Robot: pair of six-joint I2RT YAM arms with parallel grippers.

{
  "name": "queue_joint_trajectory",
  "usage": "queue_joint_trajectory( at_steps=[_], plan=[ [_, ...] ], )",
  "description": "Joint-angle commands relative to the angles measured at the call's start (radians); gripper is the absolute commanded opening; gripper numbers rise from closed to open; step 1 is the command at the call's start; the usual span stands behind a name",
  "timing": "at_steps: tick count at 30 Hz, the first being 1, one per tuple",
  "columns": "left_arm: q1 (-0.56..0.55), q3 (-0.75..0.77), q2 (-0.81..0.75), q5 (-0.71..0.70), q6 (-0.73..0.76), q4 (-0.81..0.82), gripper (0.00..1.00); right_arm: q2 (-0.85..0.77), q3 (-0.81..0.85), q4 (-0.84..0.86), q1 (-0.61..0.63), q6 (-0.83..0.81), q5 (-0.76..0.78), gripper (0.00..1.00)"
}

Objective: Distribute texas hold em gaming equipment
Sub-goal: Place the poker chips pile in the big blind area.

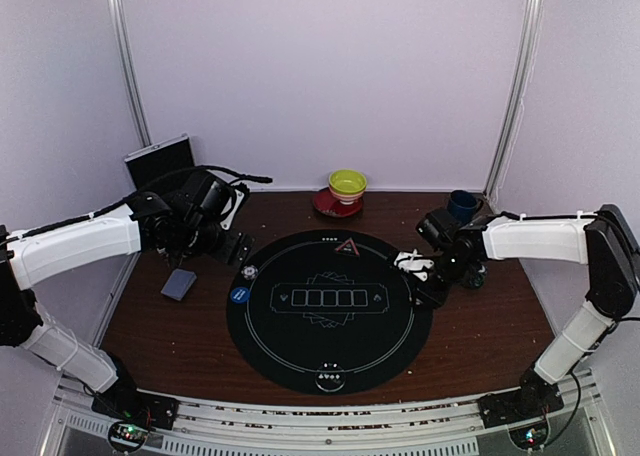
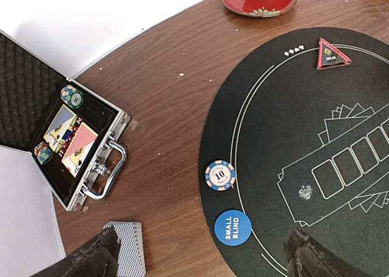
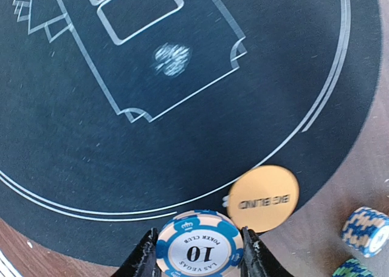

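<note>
On a black round poker mat (image 3: 73, 167), the right gripper (image 3: 199, 256) clamps a blue-and-white 10 chip (image 3: 199, 248) beside the orange big blind disc (image 3: 263, 198); best lowered flat before letting go.

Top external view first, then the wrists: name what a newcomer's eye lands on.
The round black poker mat dominates the centre. At its edge the right gripper pinches a blue-and-white 10 chip beside an orange BIG BLIND disc. An open metal case lies at the far left.
</note>
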Motion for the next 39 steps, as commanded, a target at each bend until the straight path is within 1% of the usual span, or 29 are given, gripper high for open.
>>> queue_joint_trajectory(
  at_steps=[1,14,23,31,39],
  plan=[
    [0.006,0.001,-0.012,-0.013,0.009,0.037,0.98,-0.018,-0.021,-0.021,0.023,-0.028,0.018,0.34],
    [0.005,0.001,-0.012,-0.013,0.010,0.037,0.98,0.040,-0.048,-0.007,0.038,-0.038,0.083,0.35],
    [0.006,0.001,-0.006,-0.015,0.009,0.037,0.98,0.068,-0.053,0.007,0.039,-0.038,0.099,0.36],
    [0.006,0.001,0.003,-0.015,0.009,0.037,0.98,0.073,-0.054,0.017,0.040,-0.038,0.104,0.41],
    [0.005,0.001,0.001,-0.015,0.012,0.037,0.98,0.071,-0.055,0.018,0.042,-0.040,0.113,0.51]
  ],
)
